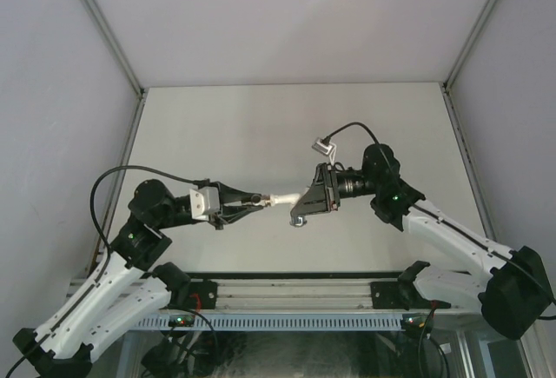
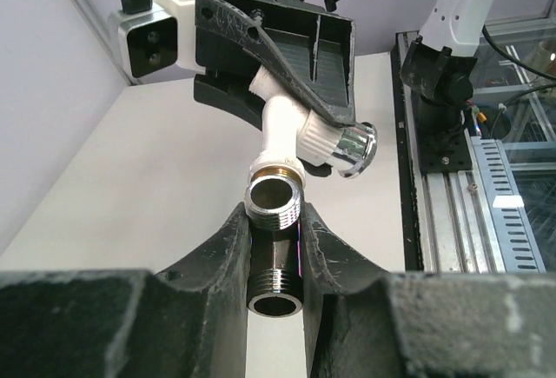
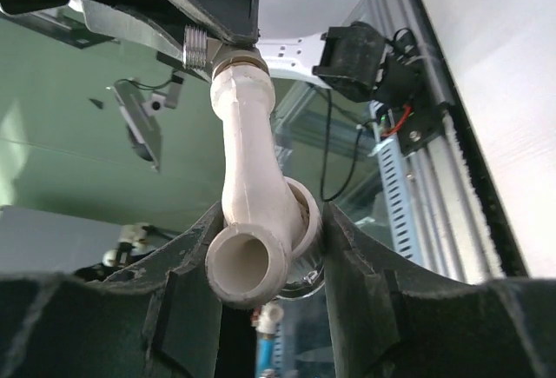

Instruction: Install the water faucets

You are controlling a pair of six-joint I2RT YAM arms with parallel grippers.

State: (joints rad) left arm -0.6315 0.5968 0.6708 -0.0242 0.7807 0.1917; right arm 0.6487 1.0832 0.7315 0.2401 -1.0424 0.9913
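Both arms meet in mid-air above the table. My left gripper [image 1: 254,197] [image 2: 274,226] is shut on the short dark-grey metal fitting [image 2: 275,261], its threaded ends showing above and below the jaws. My right gripper [image 1: 306,202] [image 3: 271,222] is shut on the white bent tap [image 3: 246,178] near its elbow. The tap [image 2: 280,135] has a silvery end [image 2: 356,149] that sticks out sideways. The tap's brass-ringed end meets the threaded end of the fitting [image 3: 198,48]. In the top view the tap [image 1: 283,197] bridges the two grippers.
The pale table [image 1: 261,126] lies below, with grey walls on three sides. A slotted rail [image 1: 295,319] and the arm bases run along the near edge. The right arm's base and cables [image 2: 443,65] show beside the rail.
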